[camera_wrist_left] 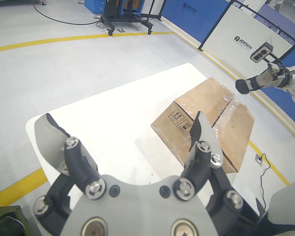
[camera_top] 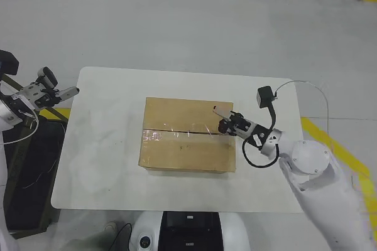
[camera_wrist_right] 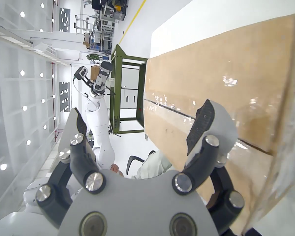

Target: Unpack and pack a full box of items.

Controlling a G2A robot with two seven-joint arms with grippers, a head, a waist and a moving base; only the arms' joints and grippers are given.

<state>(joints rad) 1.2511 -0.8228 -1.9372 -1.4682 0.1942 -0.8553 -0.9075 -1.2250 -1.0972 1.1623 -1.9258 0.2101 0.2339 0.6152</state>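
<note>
Counter (camera_top: 100,163) bears sealed box (camera_top: 187,141), stiff, likely heavy; taped seam (camera_top: 179,131) slick, so take flap edges; left pincer (camera_wrist_left: 124,115), right pincer (camera_wrist_right: 141,106) spread.

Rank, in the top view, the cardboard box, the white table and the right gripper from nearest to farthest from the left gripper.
1. White table: its far-left corner is right by the left gripper.
2. Cardboard box: at mid-table.
3. Right gripper: over the box's right end.
</note>
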